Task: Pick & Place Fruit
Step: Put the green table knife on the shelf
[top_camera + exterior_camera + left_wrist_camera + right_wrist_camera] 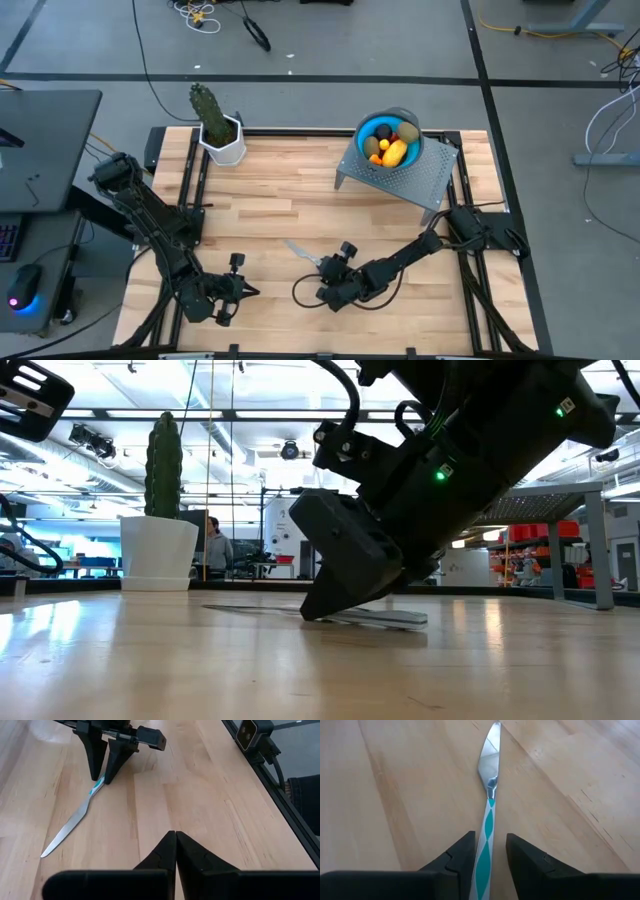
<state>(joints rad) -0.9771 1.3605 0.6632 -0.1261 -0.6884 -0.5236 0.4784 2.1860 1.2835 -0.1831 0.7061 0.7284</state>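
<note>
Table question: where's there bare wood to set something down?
The widest bare patch is the middle of the table, between the cactus pot, the metal stand holding the fruit bowl, and the knife. It's crowded along the front, around both grippers.

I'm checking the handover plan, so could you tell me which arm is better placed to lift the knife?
Right: its gripper is down with open fingers straddling the knife handle. The left gripper is shut, farther away.

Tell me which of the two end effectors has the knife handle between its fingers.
The right end effector: its open fingers straddle the teal handle of the knife lying on the table. The left end effector is shut, apart from the knife.
</note>
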